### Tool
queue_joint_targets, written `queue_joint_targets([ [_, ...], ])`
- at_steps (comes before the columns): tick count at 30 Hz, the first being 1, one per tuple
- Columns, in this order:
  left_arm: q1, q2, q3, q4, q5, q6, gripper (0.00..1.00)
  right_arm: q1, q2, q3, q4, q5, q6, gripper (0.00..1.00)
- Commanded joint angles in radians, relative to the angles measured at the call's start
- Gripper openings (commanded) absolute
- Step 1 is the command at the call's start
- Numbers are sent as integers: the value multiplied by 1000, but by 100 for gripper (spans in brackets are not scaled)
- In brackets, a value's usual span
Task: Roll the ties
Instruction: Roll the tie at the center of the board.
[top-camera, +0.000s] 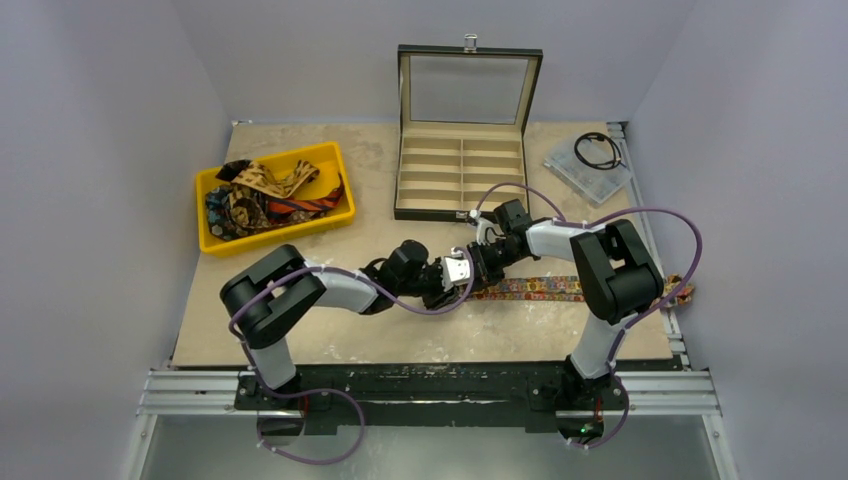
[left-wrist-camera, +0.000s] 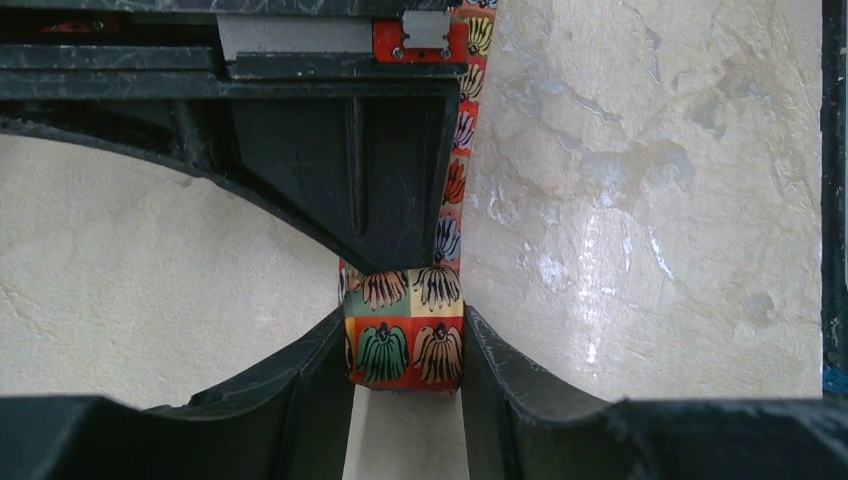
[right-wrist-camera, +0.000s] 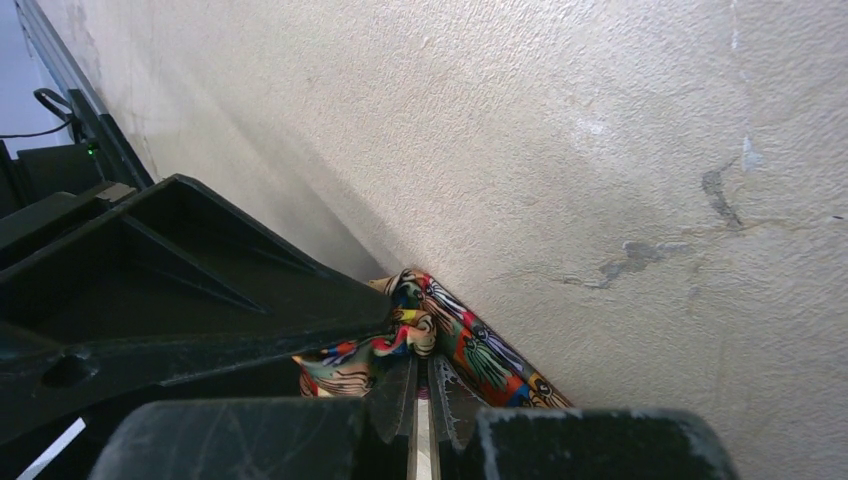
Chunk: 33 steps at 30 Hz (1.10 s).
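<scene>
The multicoloured floral tie (top-camera: 560, 290) lies flat across the table's right side, and its left end is rolled up. My left gripper (top-camera: 457, 272) is part open around this small roll (left-wrist-camera: 405, 340), one finger against each side of it. My right gripper (top-camera: 487, 256) comes in from the right and is shut, pinching a bunched fold of the same tie (right-wrist-camera: 440, 325) at the roll. In the left wrist view the tie's flat length (left-wrist-camera: 462, 130) runs away past the right gripper's body. Other ties, striped, tan and dark, lie piled in a yellow bin (top-camera: 330, 160).
An open black box with tan compartments (top-camera: 462, 170) stands at the back centre, just behind the grippers. A clear plastic case with a coiled black cable (top-camera: 598, 150) sits at the back right. The tie's far end (top-camera: 685, 292) reaches the table's right edge.
</scene>
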Motion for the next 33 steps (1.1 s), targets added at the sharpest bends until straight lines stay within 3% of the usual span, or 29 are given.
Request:
queue_joint_targets([
  [1,-14,54,77,40,8,-38,39,17,38,-28,51,125,-24,0],
  [8,-15,134,67,14,-49,-8,40,17,22,-48,90,72,-11,0],
  [15,-11,45,-7,-140,-117,36,28,16,-31,-39,78,19,-23,1],
  [21,-10,8,-23,-235,-139,63,26,-8,-149,-10,-19,-3,-58,32],
  [28,-11,35,5,-258,-134,78,26,-18,-241,-48,-13,-75,-11,38],
  [33,-11,38,14,-262,-123,77,27,-10,-196,-74,76,-102,67,41],
])
